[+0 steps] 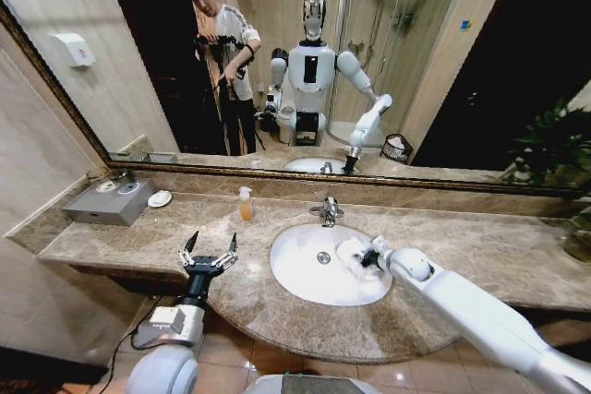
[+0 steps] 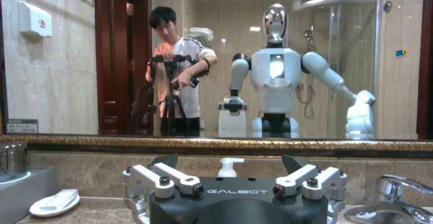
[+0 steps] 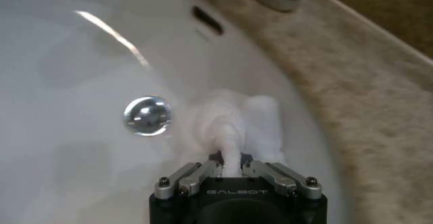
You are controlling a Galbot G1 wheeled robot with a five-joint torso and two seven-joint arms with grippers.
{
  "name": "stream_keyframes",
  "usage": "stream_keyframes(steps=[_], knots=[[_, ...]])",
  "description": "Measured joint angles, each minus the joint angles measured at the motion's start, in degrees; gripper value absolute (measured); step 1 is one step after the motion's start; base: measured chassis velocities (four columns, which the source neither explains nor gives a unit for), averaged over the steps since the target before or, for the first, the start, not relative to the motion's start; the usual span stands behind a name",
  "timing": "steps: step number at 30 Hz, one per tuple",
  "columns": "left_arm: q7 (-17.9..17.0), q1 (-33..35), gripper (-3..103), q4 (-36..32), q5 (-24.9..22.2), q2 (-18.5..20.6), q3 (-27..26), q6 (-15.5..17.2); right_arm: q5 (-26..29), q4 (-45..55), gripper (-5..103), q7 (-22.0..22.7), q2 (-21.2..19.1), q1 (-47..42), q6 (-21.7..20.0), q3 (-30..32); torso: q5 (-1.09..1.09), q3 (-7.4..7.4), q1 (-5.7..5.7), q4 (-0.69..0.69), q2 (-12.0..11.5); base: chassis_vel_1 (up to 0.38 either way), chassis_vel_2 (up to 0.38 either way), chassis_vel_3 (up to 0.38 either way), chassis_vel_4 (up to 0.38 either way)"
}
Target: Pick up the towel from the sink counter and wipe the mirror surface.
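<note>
Bronze-framed mirror surface (image 1: 277, 62): widest item, running along the wall above the tabletop; the left wrist view shows it head-on with the robot's reflection. Mottled brown-beige marble tabletop (image 1: 480, 246), curved front edge, carrying a white oval basin (image 1: 309, 279) and chrome faucet (image 1: 328, 211); the head view alone takes in its full length. Grey tray (image 1: 109, 202) at the tabletop's left end, a white soap dish (image 1: 159, 198) just beside it, and an amber soap bottle (image 1: 245, 203) left of the faucet. White towel (image 3: 233, 120): bunched inside the basin by its right wall, near the drain (image 3: 147, 115); the right wrist view shows the right gripper (image 3: 230, 169) pinching a fold of it. Left gripper (image 1: 209, 248): fingers spread, hovering over the tabletop's front edge, left of the basin.
</note>
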Motion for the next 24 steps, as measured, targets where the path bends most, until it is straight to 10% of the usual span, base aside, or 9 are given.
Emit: stream_keyframes(steps=[10,24], knots=[[0.0,0.0,100,0.0,0.0,0.0,0.0,0.0,2.3,12.5,11,3.4,-2.5,-6.1,-0.8,-4.0,0.02,0.0,-0.01,-0.02,0.0,0.0,0.0,0.0,0.0],[0.0,0.0,100,0.0,0.0,0.0,0.0,0.0,-1.9,0.5,11,5.7,5.1,-0.5,2.6,-1.3,-0.01,0.0,0.0,0.02,0.0,0.0,0.0,0.0,0.0]])
